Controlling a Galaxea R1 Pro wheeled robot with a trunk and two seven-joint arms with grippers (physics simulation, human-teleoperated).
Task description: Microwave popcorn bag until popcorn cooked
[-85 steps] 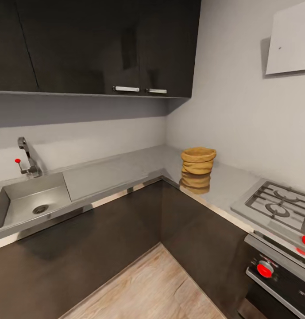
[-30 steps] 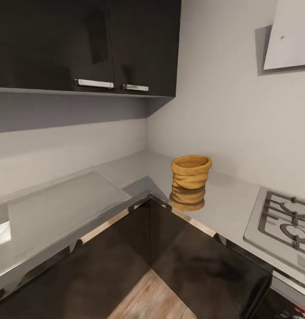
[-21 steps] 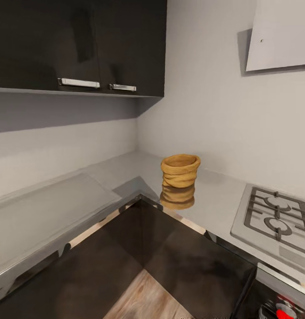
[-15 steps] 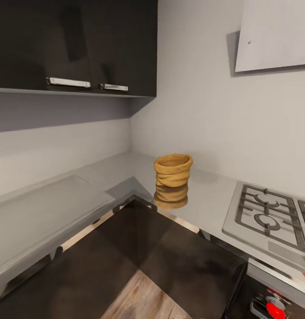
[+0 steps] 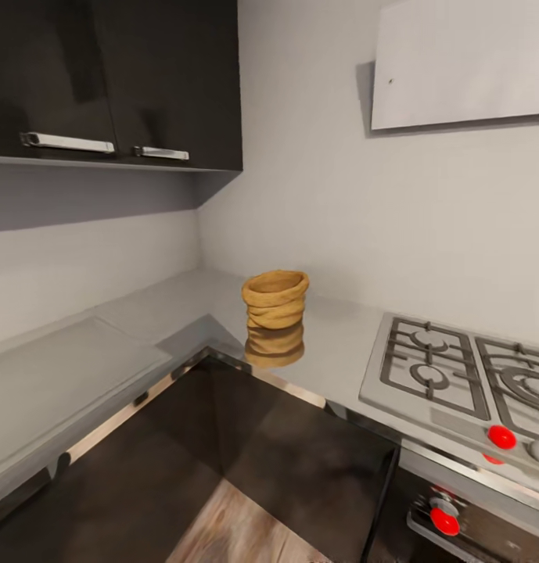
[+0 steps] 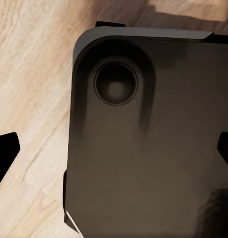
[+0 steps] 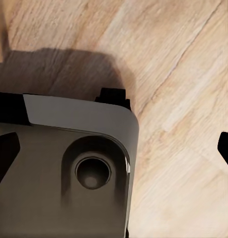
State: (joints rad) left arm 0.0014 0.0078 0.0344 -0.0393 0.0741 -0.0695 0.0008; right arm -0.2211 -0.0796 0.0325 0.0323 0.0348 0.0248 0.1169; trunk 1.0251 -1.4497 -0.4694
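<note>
**A:** Grippers look spread wide on both wrist cams, dark fingertips (image 6: 5, 148) at opposite frame edges, nothing held, hanging over the robot's dark base (image 6: 153, 148) and wood floor (image 7: 183, 74). Probably parked for driving.

**B:** Popcorn bag (image 5: 275, 299) sits mid-frame on the countertop (image 5: 332, 336), left of the stove (image 5: 449, 371). Can't see what's inside.

The left end effector (image 6: 114, 148) points down over the robot's dark base (image 6: 153, 148), its two black fingertips (image 6: 4, 153) spread wide apart with nothing between them. The right end effector (image 7: 114, 148) likewise hangs downward, fingertips (image 7: 225, 146) wide apart and empty.
</note>
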